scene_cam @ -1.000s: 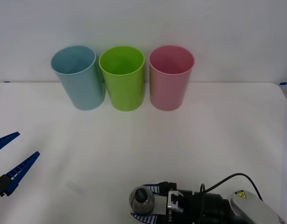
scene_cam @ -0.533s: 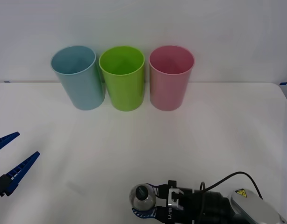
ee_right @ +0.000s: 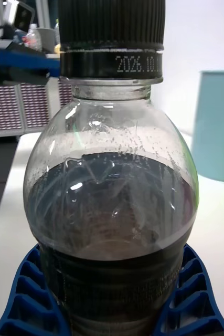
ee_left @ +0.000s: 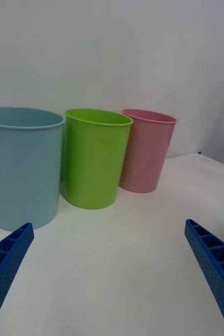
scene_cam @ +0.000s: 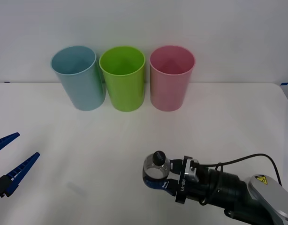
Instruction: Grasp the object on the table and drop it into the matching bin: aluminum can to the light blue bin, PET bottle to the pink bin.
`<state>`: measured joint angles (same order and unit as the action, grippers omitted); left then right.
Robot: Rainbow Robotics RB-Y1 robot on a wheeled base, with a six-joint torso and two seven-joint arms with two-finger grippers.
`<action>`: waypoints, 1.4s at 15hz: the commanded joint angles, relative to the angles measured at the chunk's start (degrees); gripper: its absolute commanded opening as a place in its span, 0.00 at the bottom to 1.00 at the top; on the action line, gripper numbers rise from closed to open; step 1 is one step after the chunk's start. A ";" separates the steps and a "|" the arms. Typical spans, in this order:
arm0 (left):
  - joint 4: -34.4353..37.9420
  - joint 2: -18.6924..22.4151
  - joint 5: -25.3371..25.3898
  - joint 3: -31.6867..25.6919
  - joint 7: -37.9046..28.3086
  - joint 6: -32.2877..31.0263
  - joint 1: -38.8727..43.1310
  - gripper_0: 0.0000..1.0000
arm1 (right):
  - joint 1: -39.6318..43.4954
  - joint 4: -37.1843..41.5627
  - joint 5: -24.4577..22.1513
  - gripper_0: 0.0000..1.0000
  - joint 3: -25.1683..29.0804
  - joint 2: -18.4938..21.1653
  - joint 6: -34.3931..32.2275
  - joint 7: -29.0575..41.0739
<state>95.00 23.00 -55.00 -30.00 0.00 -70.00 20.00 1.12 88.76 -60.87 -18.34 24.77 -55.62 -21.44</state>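
Observation:
A small rounded PET bottle (scene_cam: pixel 156 167) with a dark cap and dark liquid is held above the white table (scene_cam: pixel 228 126), near its front and right of centre. My right gripper (scene_cam: pixel 155 178) is shut on its lower body. Up close in the right wrist view, the bottle (ee_right: pixel 112 199) sits between the blue ribbed fingers (ee_right: pixel 30 299). The pink bin (scene_cam: pixel 171 77) stands at the back, rightmost of three, and the light blue bin (scene_cam: pixel 79 77) leftmost. My left gripper (scene_cam: pixel 8 161) hangs open at the left edge, with the pink bin (ee_left: pixel 146 149) and light blue bin (ee_left: pixel 20 165) ahead of it.
A lime green bin (scene_cam: pixel 123 77) stands between the light blue and pink ones, all three close together along the back wall. A black cable (scene_cam: pixel 238 161) loops over my right arm.
My right gripper has lifted the bottle off the table and carried it up and to the right, toward the bins. The left arm has not moved.

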 commanded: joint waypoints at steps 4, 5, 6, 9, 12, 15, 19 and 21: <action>0.00 0.00 0.00 0.00 0.00 0.00 0.00 1.00 | -0.07 9.85 0.84 0.00 7.00 2.65 6.13 13.44; 0.00 0.00 0.00 0.00 0.00 0.00 0.00 1.00 | -0.25 11.70 0.84 0.00 8.06 3.09 7.45 15.99; 0.00 0.00 0.00 0.00 0.00 0.00 0.00 1.00 | -0.60 13.02 0.84 0.00 9.02 3.62 8.68 18.45; 0.00 0.00 0.00 0.00 0.00 0.00 0.00 1.00 | -3.50 14.86 0.84 0.00 10.34 5.20 12.38 24.34; 0.00 0.00 0.00 0.00 0.00 0.00 0.00 1.00 | -8.07 15.13 0.84 0.00 10.43 7.14 18.70 28.82; 0.00 0.00 0.00 0.00 0.00 0.00 0.00 1.00 | -13.08 15.04 -0.57 0.00 10.34 8.28 23.80 33.74; 0.00 0.00 0.00 0.00 0.00 0.00 0.00 1.00 | -18.61 11.70 -2.94 0.00 10.34 8.81 26.79 38.66; 0.00 0.00 0.00 0.00 0.00 0.00 0.00 1.00 | -22.92 7.13 -3.03 0.00 10.26 8.81 26.70 38.75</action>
<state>95.00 23.00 -55.00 -30.00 0.00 -70.00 20.00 -20.03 97.85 -63.87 -8.07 33.57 -28.90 17.25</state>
